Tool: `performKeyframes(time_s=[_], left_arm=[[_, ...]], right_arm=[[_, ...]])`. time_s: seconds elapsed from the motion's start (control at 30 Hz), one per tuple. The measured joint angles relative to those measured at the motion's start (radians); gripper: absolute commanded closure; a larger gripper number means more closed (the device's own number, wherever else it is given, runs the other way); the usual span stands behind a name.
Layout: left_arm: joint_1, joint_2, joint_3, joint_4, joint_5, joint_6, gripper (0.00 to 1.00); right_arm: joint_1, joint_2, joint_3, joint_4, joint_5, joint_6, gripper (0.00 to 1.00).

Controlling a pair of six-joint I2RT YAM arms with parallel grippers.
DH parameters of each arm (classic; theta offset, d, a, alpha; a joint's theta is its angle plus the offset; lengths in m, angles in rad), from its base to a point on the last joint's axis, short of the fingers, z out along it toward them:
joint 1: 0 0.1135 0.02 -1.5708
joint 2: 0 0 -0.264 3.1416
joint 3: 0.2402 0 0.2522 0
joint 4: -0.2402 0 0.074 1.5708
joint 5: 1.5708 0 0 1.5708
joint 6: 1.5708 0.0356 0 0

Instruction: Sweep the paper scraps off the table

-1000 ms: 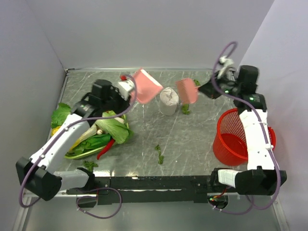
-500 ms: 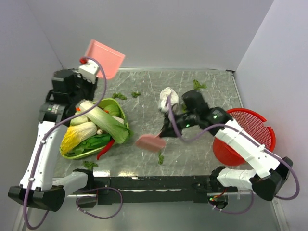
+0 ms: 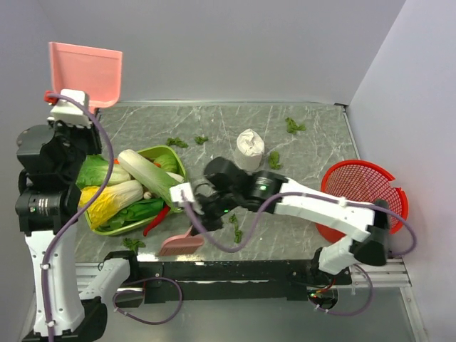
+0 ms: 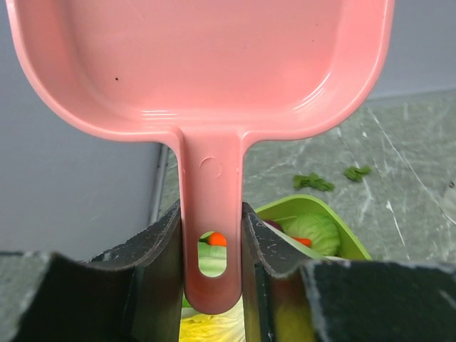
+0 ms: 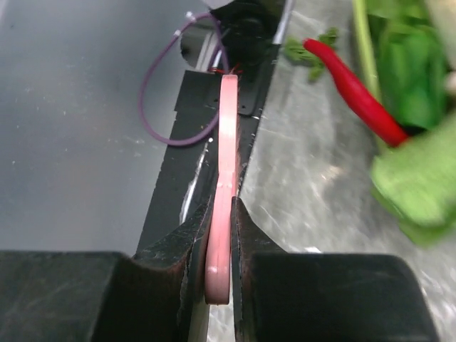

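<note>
High on the left, my left jaws clamp the pink dustpan [image 4: 199, 64]; my right jaws pinch what seems a pink brush [image 5: 228, 135].

Enclosed on three sides by plain, pale lilac-grey panels: back wall [image 3: 235, 43], left wall [image 3: 18, 64], right wall [image 3: 420, 107], set close against the table [image 3: 221, 121] edges. Lit softly and evenly. Bordered in front by a smooth grey floor [image 3: 235, 324].
</note>
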Motion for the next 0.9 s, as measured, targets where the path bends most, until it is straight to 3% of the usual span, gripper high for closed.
performKeyframes(time_s=[0.13,0.37,0.63,0.9], left_arm=[[0.064,-0.015,0.019,-0.01,-0.003,-0.023,0.99],[0.079,-0.052,0.016,-0.037,-0.008,-0.024,0.99],[0.119,-0.05,0.016,-0.045,0.028,-0.039,0.99],[0.146,-0.013,0.015,-0.049,0.082,-0.059,0.99]], right_arm=[[0.069,0.157,0.105,0.01,0.043,-0.008,1.0],[0.152,0.309,0.178,0.07,0.23,-0.017,1.0],[0.18,0.337,0.185,0.162,0.344,-0.027,1.0],[0.179,0.357,0.185,0.272,0.344,0.001,1.0]])
